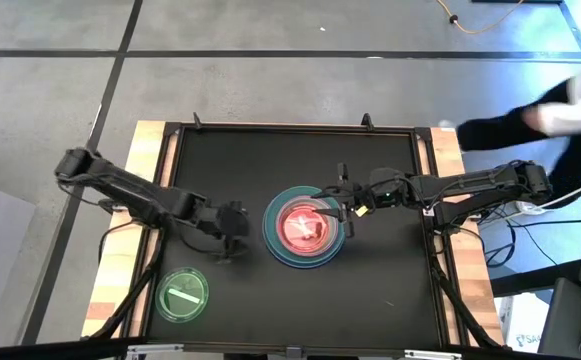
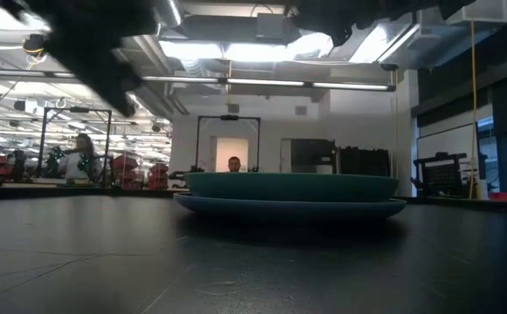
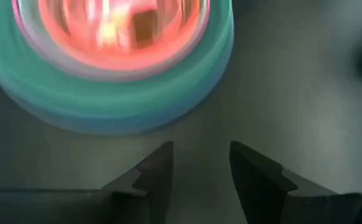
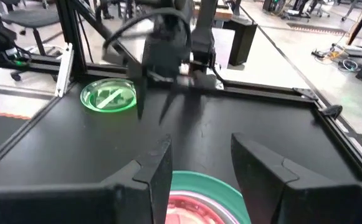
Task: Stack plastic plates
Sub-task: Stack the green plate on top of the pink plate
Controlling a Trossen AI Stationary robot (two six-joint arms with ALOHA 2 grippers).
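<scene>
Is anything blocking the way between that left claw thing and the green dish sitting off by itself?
Nothing visible does. The left end effector hangs beside the stack of plates, and only bare black table lies between it and the green dish.

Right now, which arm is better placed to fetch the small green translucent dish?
Probably the left: its open pincer hangs near the small green translucent dish, whereas the right pincer, also open, is over the stack of round plastic plates.

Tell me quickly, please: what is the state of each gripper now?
Left gripper: open, holding nothing, beside the plate stack.
Right gripper: open, holding nothing, above the stack.
</scene>
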